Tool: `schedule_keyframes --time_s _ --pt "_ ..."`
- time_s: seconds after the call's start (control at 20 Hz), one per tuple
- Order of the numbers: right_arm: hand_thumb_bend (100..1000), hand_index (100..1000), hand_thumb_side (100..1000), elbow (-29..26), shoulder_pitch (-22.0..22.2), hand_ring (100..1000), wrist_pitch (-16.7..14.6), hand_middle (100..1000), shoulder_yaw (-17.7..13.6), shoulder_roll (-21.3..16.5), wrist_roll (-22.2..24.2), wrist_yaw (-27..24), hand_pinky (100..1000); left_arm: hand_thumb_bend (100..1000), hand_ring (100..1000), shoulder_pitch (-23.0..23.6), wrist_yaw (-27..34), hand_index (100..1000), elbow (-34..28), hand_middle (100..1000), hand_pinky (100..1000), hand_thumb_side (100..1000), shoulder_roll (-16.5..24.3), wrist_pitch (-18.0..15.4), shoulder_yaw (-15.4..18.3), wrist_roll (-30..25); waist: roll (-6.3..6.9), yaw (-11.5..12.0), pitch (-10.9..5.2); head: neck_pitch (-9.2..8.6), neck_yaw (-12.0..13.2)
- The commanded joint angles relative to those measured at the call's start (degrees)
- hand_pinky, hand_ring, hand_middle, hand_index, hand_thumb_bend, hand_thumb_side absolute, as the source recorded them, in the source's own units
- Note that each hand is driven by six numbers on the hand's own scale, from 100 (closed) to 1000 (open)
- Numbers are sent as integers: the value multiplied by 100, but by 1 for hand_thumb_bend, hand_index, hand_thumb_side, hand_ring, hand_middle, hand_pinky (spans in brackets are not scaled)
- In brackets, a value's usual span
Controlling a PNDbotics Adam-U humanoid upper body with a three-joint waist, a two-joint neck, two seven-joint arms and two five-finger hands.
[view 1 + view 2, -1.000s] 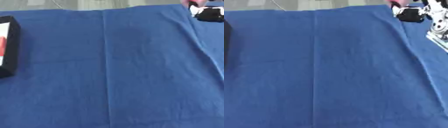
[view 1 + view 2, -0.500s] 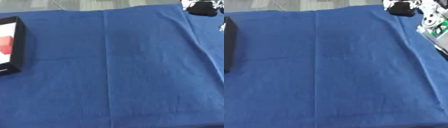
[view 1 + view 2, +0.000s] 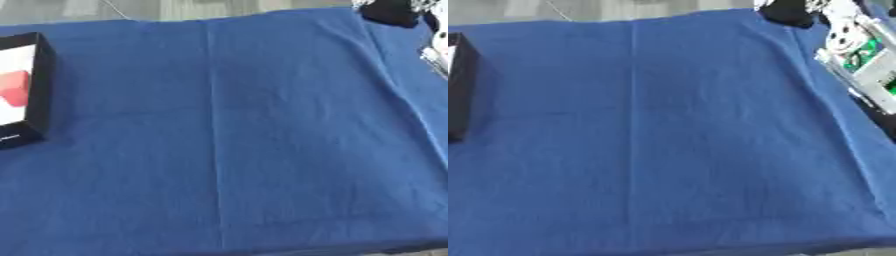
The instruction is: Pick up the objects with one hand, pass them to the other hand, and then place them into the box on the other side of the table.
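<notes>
1. Blue cloth (image 3: 262,140) covers the whole table, with one long crease running from the far edge to the near edge; a strip of grey floor shows beyond it.
2. One black box (image 3: 22,92) lies at the left edge of the cloth. It is open on top, its inside is white, and something red lies in it.
3. At the far right corner one dark shape (image 3: 391,11) shows, with a bit of white beside it. It is probably the right hand, but I cannot tell if its fingers are straight or curled, or if they hold anything.
4. Along the right edge, the right eye view shows one white and green part (image 3: 852,50) of the rig or of some object; I cannot say which.
5. The left hand shows in no view.
6. I count no loose object on the cloth, so the thing picked is either hidden at the dark shape or outside the view.
7. My judgement: the step in hand is the lift after the pick at the far right. The next move calls for carrying the object toward the middle, where the left hand can take it and reach the box.
</notes>
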Motion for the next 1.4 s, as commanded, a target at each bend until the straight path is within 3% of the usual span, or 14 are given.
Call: schedule_keyframes --time_s 0.05,0.5,0.85,1.4 --pt "100 461 100 -102 -137 682 -95 543 65 36 -78 -151 601 102 761 -250 -134 744 -62 740 798 489 231 187 -105 -188 -4 -15 -152 47 51" --pt "100 454 100 -176 -242 672 -138 540 391 394 109 -313 588 124 759 -729 -506 746 58 737 791 488 199 654 -486 -735 13 -52 -186 78 120" --pt "100 453 100 -120 -332 669 -154 540 641 626 327 -291 585 159 757 -1124 -992 747 394 736 785 488 -3 599 -923 -1325 12 -21 -212 95 135" --pt "100 451 100 26 -448 666 -193 539 912 914 467 -225 579 177 759 -1473 -1455 752 799 738 784 511 -387 499 -1344 -1914 -10 31 -242 125 107"
